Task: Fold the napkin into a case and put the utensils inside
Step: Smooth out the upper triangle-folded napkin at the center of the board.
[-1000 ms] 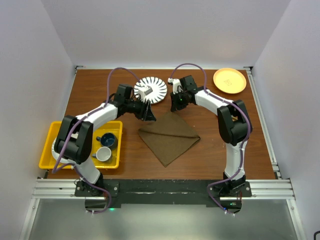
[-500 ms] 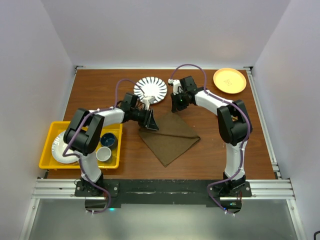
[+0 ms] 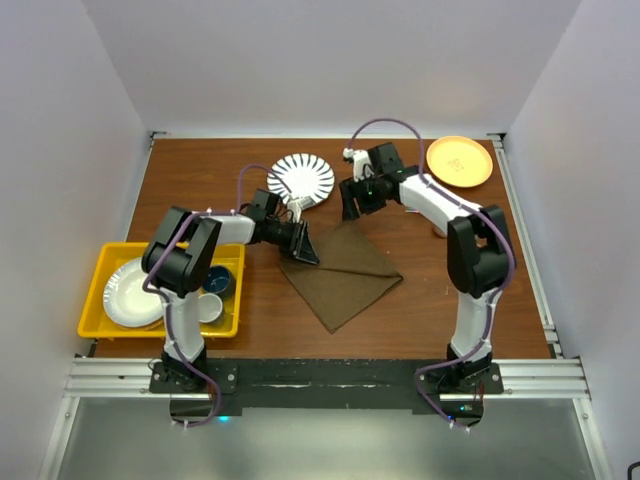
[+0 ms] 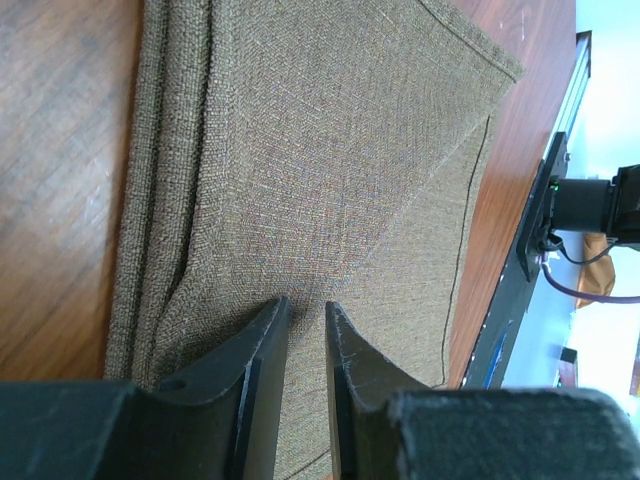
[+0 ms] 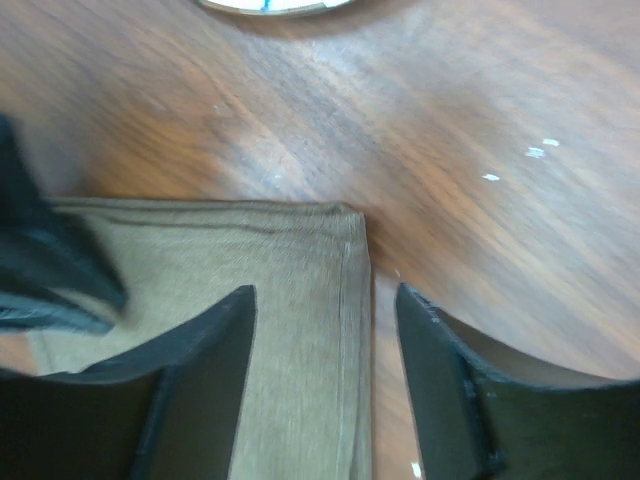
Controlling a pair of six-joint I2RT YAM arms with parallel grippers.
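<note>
The olive-brown napkin [image 3: 345,275] lies folded on the table, with a diagonal crease across it. My left gripper [image 3: 308,250] is at its left corner. In the left wrist view its jaws [image 4: 305,303] are drawn close, and the napkin [image 4: 330,150] puckers up between their tips. My right gripper [image 3: 350,210] hangs over the napkin's far corner. In the right wrist view it [image 5: 325,290] stands open astride the hemmed corner of the napkin [image 5: 290,270] and holds nothing. I cannot make out the utensils clearly.
A striped plate [image 3: 302,175] sits just beyond the napkin, between both grippers. An orange plate [image 3: 459,161] is at the far right. A yellow tray [image 3: 100,262] at the left holds a white plate [image 3: 130,293], a blue cup [image 3: 215,283] and a white cup [image 3: 208,307].
My right gripper has opened and let go of the napkin's far corner, lifting slightly away. My left gripper has come down to the left corner and closed in on the cloth.
</note>
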